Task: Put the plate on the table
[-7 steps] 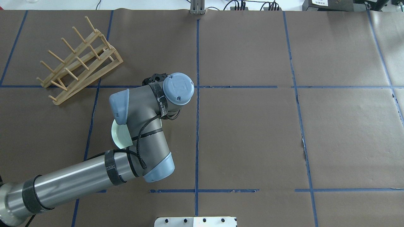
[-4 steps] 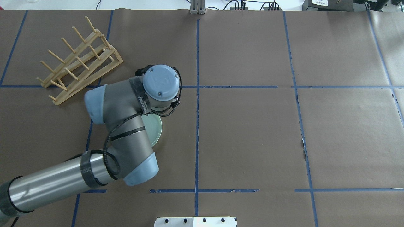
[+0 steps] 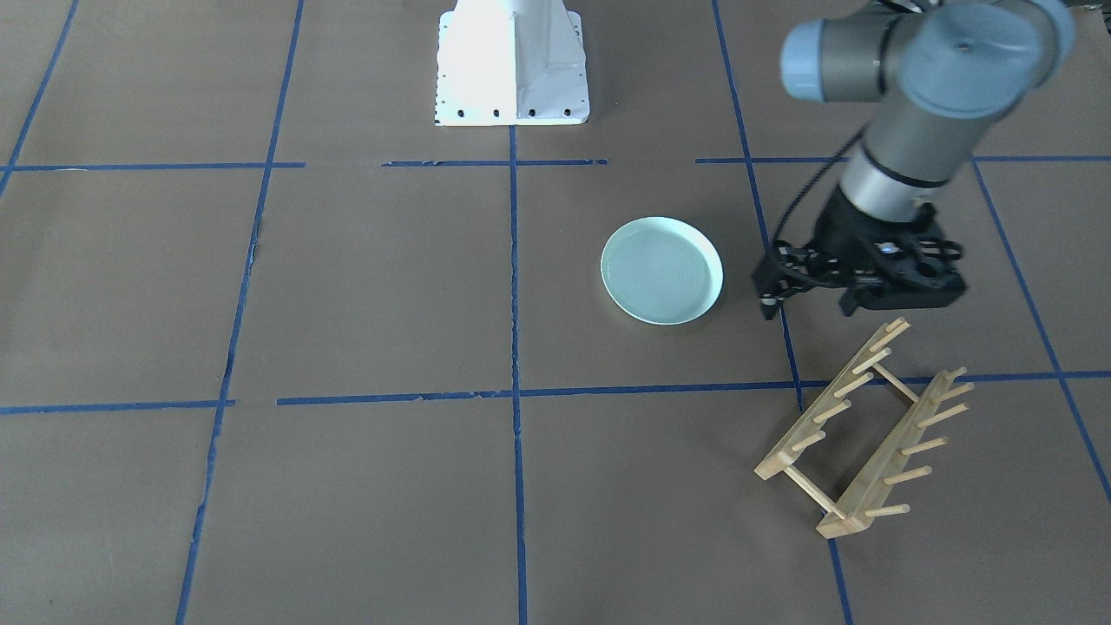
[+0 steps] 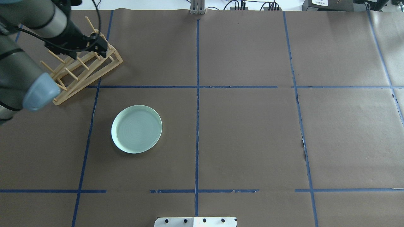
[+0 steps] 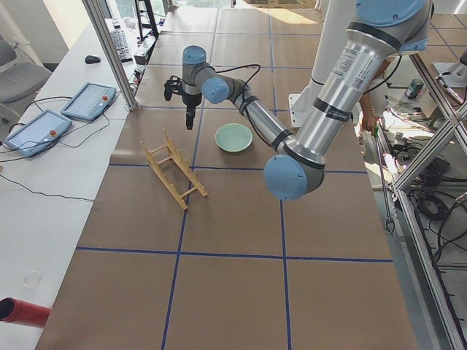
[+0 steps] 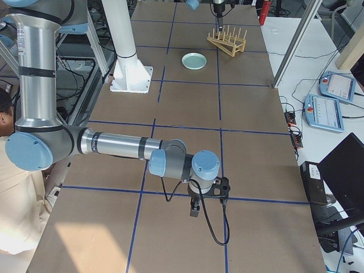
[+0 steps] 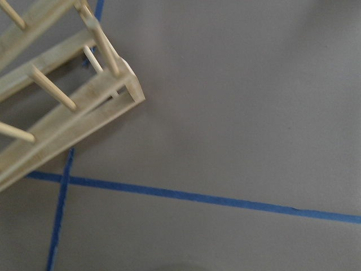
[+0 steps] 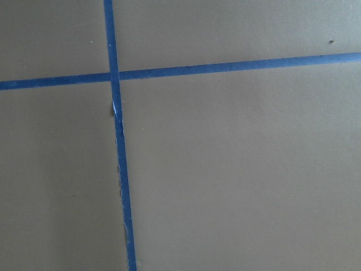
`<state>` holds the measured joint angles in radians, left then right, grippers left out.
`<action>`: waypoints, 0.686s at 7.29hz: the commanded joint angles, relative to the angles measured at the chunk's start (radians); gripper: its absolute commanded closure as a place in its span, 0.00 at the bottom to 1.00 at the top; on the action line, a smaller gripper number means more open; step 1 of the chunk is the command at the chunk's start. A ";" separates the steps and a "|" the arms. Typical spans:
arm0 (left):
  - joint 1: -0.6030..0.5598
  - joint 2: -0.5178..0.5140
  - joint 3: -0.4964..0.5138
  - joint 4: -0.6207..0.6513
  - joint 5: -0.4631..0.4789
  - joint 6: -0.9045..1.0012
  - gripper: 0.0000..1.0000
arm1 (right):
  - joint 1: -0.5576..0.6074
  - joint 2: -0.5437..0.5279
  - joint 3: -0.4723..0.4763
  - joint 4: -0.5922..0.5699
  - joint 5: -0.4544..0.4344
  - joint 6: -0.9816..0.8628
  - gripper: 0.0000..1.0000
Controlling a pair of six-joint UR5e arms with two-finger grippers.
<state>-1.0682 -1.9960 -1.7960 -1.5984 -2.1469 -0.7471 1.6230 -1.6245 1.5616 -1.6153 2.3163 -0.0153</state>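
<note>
The table (image 4: pixel 252 126) carries the plate (image 4: pixel 136 129) flat, toward 9 o'clock of centre seen from overhead, so placing looks done. The left hand (image 3: pixel 807 308), seemingly apart and empty, hovers at the plate's 11 o'clock. The right hand is open and empty.

You have the round pale mint-green glossy plate (image 4: pixel 136 129) lying flat on the brown paper-covered table (image 4: pixel 246 135), forward and to the left of the white metal robot base (image 4: pixel 195 221). The wooden peg rack (image 4: pixel 104 72) stands farther out and farther left, well apart from the plate. The left claw (image 3: pixel 809 302) hangs near the rack's far end.
</note>
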 commanded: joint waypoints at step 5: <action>-0.529 0.468 0.148 -0.015 -0.155 0.907 0.00 | 0.000 0.000 0.000 0.000 0.000 0.000 0.00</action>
<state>-1.5495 -1.5972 -1.6610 -1.6190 -2.2477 0.1303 1.6230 -1.6245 1.5609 -1.6153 2.3163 -0.0154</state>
